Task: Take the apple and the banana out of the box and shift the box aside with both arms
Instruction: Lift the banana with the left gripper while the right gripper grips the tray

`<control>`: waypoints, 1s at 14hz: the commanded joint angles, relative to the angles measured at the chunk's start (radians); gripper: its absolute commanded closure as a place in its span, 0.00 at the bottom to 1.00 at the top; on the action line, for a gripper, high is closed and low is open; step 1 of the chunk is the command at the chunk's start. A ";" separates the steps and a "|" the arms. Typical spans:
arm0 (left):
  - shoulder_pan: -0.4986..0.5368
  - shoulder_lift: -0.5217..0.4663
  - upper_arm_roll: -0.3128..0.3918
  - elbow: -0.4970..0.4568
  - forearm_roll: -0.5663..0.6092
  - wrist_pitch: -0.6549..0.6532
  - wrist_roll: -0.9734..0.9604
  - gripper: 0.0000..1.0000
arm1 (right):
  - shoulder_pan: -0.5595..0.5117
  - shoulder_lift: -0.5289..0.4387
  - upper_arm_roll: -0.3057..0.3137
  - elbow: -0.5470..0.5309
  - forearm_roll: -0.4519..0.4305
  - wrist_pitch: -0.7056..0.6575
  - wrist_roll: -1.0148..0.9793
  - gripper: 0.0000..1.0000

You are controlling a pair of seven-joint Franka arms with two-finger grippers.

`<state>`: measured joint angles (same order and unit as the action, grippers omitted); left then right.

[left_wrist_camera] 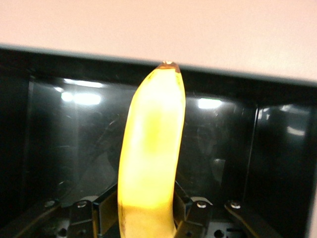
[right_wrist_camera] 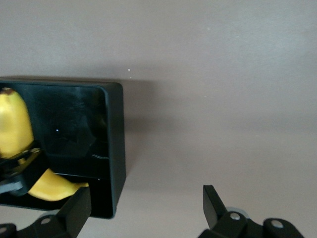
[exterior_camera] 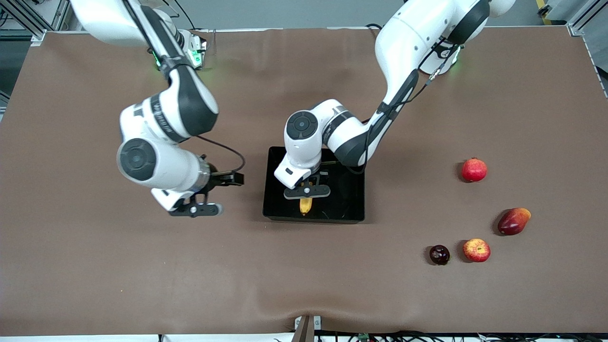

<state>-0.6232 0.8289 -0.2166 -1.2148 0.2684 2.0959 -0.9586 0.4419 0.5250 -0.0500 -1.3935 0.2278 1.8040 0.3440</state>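
Observation:
The black box point(exterior_camera: 354, 199) sits mid-table. My left gripper point(exterior_camera: 306, 192) reaches down into it and is shut on the yellow banana point(exterior_camera: 306, 205). In the left wrist view the banana point(left_wrist_camera: 151, 144) runs up between the fingers point(left_wrist_camera: 106, 210) toward the box wall point(left_wrist_camera: 74, 134). My right gripper point(exterior_camera: 195, 209) hangs open and empty over the table beside the box, toward the right arm's end. Its wrist view shows the gripper point(right_wrist_camera: 143, 206), the box's corner point(right_wrist_camera: 116, 148) and the banana point(right_wrist_camera: 12, 129). The apple point(exterior_camera: 476, 250) lies toward the left arm's end, nearer the front camera.
A dark plum point(exterior_camera: 439, 254) lies beside the apple. A red-orange mango point(exterior_camera: 514, 221) and a red pomegranate point(exterior_camera: 474, 170) lie farther from the front camera, all toward the left arm's end. Brown cloth covers the table.

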 commanded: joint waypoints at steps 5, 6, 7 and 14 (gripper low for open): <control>0.196 -0.267 -0.021 -0.089 -0.128 -0.115 0.166 1.00 | 0.004 -0.019 -0.005 -0.136 -0.013 0.126 0.009 0.00; 0.235 -0.301 -0.023 -0.115 -0.156 -0.155 0.242 1.00 | 0.012 -0.013 -0.005 -0.142 -0.012 0.167 0.010 0.00; 0.262 -0.332 -0.024 -0.152 -0.172 -0.175 0.286 1.00 | 0.026 0.003 -0.005 -0.142 -0.010 0.188 0.012 0.00; 0.450 -0.468 -0.023 -0.423 -0.166 -0.160 0.562 1.00 | 0.139 0.127 -0.005 -0.140 -0.002 0.334 0.012 0.00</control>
<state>-0.2308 0.4350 -0.2301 -1.5090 0.1136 1.9091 -0.4843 0.5659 0.6538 -0.0500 -1.5404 0.2287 2.1448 0.3452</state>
